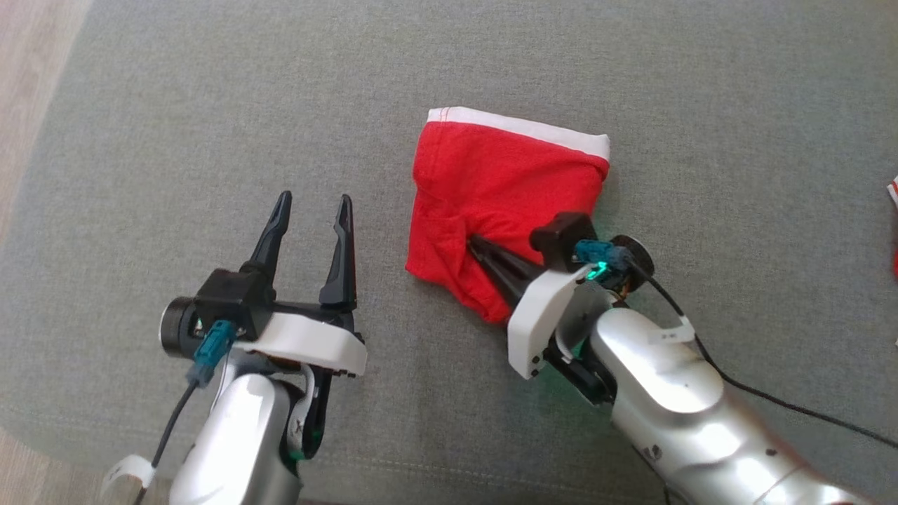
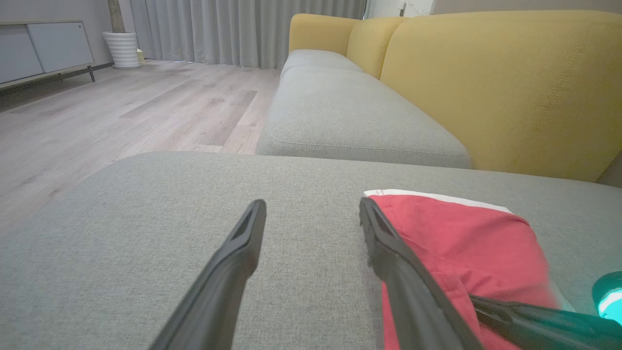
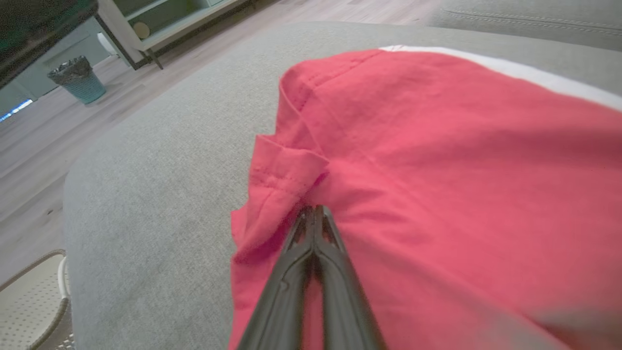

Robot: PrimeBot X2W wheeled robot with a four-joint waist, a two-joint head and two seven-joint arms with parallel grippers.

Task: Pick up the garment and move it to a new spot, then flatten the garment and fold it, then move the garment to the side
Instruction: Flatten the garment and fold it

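Note:
A red garment (image 1: 505,175) with a white waistband lies folded into a rough square on the grey cushion (image 1: 210,105). My right gripper (image 1: 473,242) reaches in from the lower right, fingers pressed together, their tips pinching a raised fold at the garment's near edge. The right wrist view shows the garment (image 3: 437,146) bunched around the right gripper (image 3: 313,209). My left gripper (image 1: 314,203) hovers open left of the garment with nothing between its fingers. In the left wrist view the left gripper (image 2: 313,204) points across the cushion and the garment (image 2: 466,238) sits just right of it.
The cushion's front edge runs along the bottom and its left edge meets a wooden floor (image 1: 28,84). A yellow sofa back (image 2: 486,87) rises behind. A red-and-white item (image 1: 894,224) peeks in at the right edge. A pale basket (image 3: 29,301) stands beside the cushion.

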